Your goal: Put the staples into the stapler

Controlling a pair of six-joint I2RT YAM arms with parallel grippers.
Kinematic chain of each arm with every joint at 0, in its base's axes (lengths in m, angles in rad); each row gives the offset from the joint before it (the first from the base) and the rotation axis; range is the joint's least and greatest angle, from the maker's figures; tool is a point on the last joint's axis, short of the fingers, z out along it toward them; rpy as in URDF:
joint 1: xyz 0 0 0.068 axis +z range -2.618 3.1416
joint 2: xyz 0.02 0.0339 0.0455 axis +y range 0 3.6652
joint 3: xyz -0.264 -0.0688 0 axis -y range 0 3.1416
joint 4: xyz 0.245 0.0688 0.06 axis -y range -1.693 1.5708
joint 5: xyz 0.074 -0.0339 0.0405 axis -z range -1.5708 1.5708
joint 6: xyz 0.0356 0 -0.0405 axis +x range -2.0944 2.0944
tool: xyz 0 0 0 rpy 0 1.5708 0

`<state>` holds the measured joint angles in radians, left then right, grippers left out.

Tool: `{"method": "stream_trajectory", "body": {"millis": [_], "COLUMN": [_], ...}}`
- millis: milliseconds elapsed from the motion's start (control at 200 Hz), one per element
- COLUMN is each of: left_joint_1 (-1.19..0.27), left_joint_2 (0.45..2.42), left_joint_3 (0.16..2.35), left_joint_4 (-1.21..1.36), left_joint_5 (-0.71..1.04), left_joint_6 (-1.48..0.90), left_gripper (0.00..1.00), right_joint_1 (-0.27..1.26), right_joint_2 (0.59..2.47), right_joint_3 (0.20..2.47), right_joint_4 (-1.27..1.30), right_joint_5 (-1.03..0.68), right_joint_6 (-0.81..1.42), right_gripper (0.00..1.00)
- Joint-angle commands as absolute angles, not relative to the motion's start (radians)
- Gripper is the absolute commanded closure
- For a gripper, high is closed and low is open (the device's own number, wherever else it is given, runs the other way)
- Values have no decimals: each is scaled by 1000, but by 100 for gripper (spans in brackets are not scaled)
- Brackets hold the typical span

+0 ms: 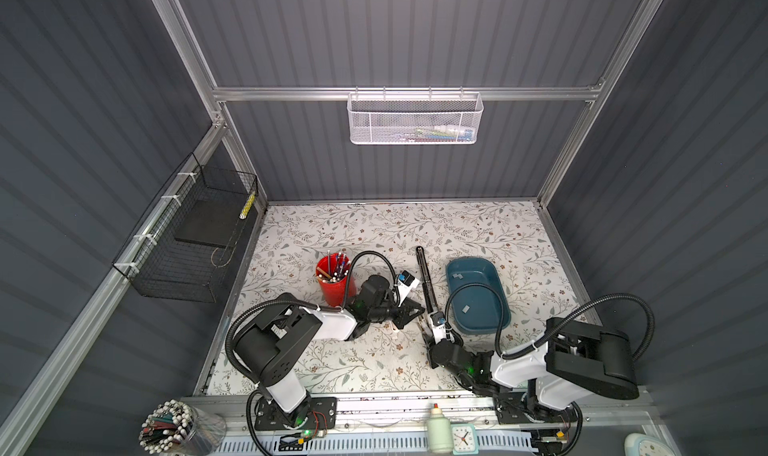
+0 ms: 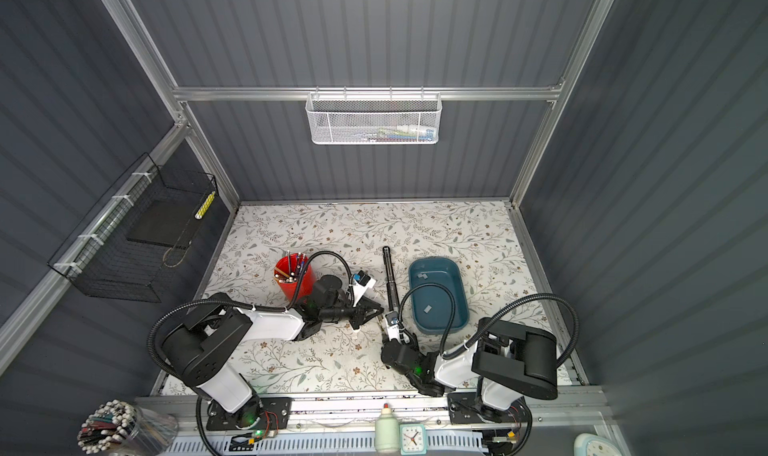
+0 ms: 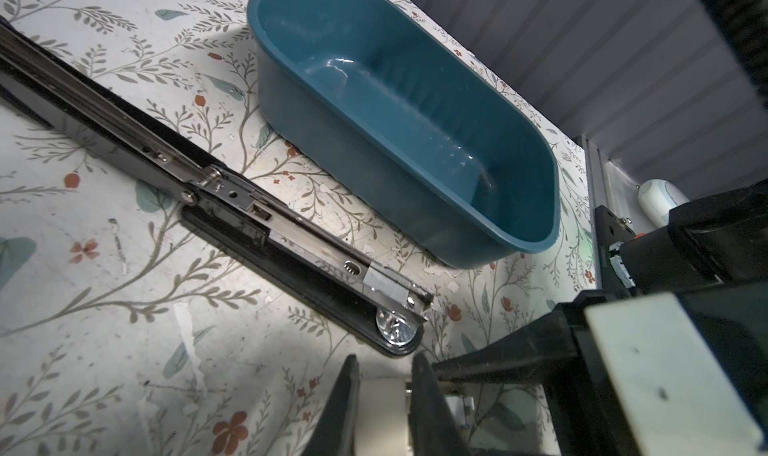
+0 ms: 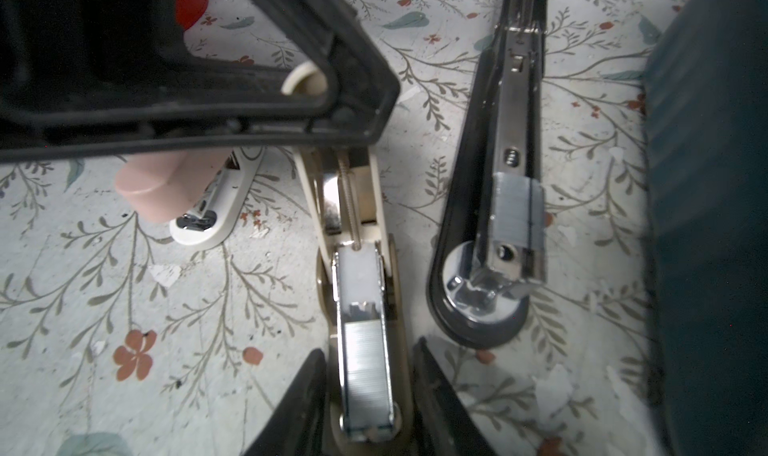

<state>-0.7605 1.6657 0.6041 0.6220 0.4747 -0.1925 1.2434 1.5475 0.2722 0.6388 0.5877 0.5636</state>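
Note:
The black stapler (image 1: 426, 279) lies opened flat on the flowered table, left of a blue tray (image 1: 469, 260). A grey strip of staples (image 4: 517, 209) sits on its metal rail near the round anvil end, also seen in the left wrist view (image 3: 384, 285). Two more staples strips (image 1: 458, 276) lie in the tray. My left gripper (image 3: 384, 362) is shut on the rear of a small cream stapler (image 4: 357, 275), which is open with staples in its channel. My right gripper (image 4: 368, 354) hugs both sides of that cream stapler's front end.
A red cup (image 1: 332, 292) of pens stands behind the left arm. A small pink-topped stapler (image 4: 153, 192) lies beside the left gripper. Black wire basket (image 1: 187, 242) on the left wall, white mesh basket (image 1: 415, 117) on the back wall.

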Motion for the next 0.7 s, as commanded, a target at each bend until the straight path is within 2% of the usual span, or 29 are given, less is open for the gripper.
{"method": "stream_trajectory", "body": {"millis": [0,170,295,695], "left_joint_1": [-768,-814,-862,-885], "left_joint_2": [1636,1596,1583,1612], "left_joint_3": [598,581,570,520], "left_joint_4": [619,619,586,627], "left_joint_5": [477,529,523,572], "left_joint_6": [-175,-147,-104,-89], "left_gripper": [76,63,62,57], "right_joint_1": [1253,1251,1250,1248], "right_joint_2": [1566,1590,1599,1580], "right_joint_3": [232,233,231,210], "right_joint_4": [565,616,644,668], "right_joint_5": [538,528,527,527], "right_joint_6": [598,606,613,622], "right_gripper": [66,69,70,71]}}
